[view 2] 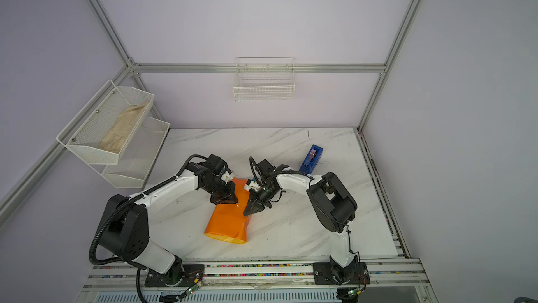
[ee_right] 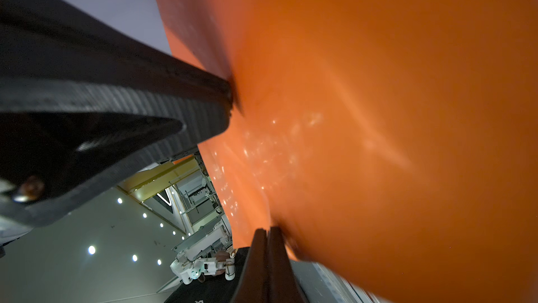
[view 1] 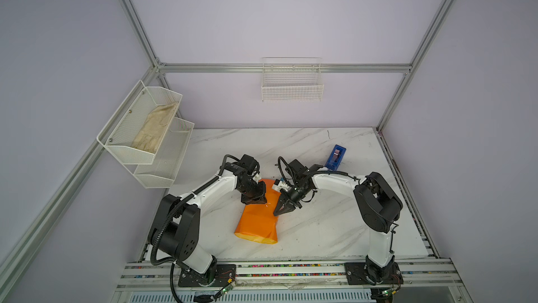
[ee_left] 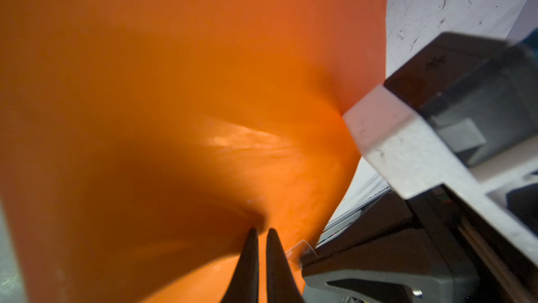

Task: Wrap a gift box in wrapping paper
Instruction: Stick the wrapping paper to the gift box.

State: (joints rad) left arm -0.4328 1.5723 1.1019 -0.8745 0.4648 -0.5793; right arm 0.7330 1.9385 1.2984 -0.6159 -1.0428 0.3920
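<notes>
On the marble table (view 1: 334, 228) the wrapping paper (view 1: 257, 224) is seen in both top views as a glossy orange bundle. It is folded over into a rough tube btw the two arms, and its near end is flared and laid on the table. The step in hand is judged to be the closing of the wrap, approx. mid-task, w/ the sheet gathered up along the top and no end flap made out as folded.

The left gripper (ee_left: 260, 230) is pressed together on a fold of the paper. The right gripper (ee_right: 267, 230) is likewise pressed together, w/ the paper's edge pinched at its tips. Both are set close together over the far part of the bundle.

For the next move, the overlap probably has to be held flat and taped. The blue tape dispenser (view 1: 335, 157) is stood well apart, at the far right, so one pinch would have to be given up while the seam is kept by the other.

The gift box is not seen in any view — it is presumably inside the paper, but that cannot be confirmed. Both wrist views are filled w/ blurred orange. A clear sliver (ee_left: 302, 250) beside the left tips may be tape — too small to tell.
</notes>
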